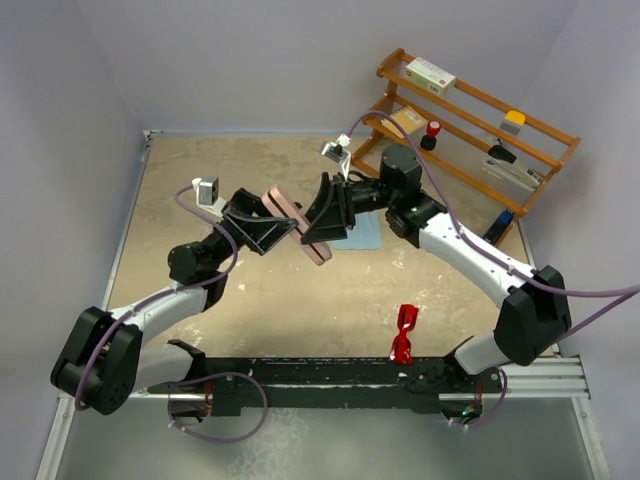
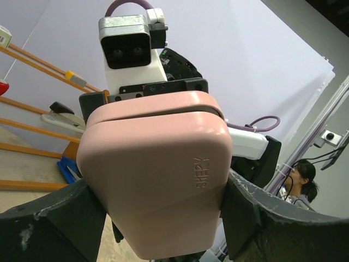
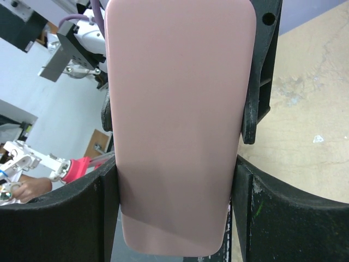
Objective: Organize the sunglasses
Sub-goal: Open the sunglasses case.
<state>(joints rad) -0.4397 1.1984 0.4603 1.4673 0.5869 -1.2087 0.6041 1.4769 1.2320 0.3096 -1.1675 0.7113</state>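
Left tool (image 2: 163, 218) and right tool (image 3: 174, 196) both clamp the case (image 1: 284, 207) midair, sunglasses (image 1: 404, 333) lie on the desk (image 1: 270, 290) near the right base, probably light, slick and flimsy, so I'd pinch the bridge gently.

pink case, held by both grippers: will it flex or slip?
The pink case looks like a rigid moulded shell, probably little flex. Its smooth, rounded faces could slip in the left gripper or right gripper. The seam suggests a hollow clamshell, probably light.
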